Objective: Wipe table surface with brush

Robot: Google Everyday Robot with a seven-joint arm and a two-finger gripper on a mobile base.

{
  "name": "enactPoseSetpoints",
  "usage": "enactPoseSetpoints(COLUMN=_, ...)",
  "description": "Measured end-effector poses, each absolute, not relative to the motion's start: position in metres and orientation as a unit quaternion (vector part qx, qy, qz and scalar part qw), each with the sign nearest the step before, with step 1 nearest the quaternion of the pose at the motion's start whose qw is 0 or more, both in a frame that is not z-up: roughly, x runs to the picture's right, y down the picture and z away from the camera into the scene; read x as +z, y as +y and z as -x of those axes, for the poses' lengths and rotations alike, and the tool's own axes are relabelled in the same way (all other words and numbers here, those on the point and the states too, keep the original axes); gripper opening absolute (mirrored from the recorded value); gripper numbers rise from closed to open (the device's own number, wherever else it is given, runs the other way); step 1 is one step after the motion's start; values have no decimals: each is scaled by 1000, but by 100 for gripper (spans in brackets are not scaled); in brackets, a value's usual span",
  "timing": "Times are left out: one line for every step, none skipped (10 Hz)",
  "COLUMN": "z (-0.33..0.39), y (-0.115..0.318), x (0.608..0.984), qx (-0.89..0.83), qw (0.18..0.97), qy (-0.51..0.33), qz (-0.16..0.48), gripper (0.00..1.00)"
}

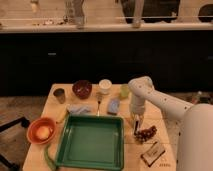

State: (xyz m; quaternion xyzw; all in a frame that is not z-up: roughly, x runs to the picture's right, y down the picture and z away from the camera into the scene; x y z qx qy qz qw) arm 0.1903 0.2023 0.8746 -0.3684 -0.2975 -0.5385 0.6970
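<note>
The light wooden table surface (165, 116) carries a green tray and several small items. My gripper (135, 123) points straight down just right of the tray's right edge, with the white arm reaching in from the right. The slim dark strip near the table is the gripper's own finger. The gripper is shut, with no brush handle seen in it. I cannot make out the brush.
The green tray (120, 150) fills the table's front middle. A dark clump (147, 134) and a small packet (153, 152) lie right of the tray. Behind are a blue sponge (114, 106), metal utensil (98, 105), pale cloth (80, 108), brown bowl (82, 89) and cups (105, 86); an orange bowl (41, 131) sits left of the tray.
</note>
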Motion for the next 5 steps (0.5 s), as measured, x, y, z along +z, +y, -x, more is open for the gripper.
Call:
enactPoseSetpoints(z=-188, y=203, x=876, qx=-538, qw=696, qy=-289, qz=377, gripper=0)
enactPoseSetpoints(z=-187, y=203, x=878, qx=-539, qw=697, qy=-286, qz=377, gripper=0)
enactPoseSetpoints(z=-188, y=203, x=877, qx=-536, qw=699, qy=-287, qz=376, gripper=0)
enactPoseSetpoints(z=-188, y=202, x=877, qx=-537, qw=699, qy=-286, qz=377, gripper=0)
enactPoseSetpoints(z=-188, y=201, x=877, qx=-538, qw=698, qy=-286, qz=376, gripper=0)
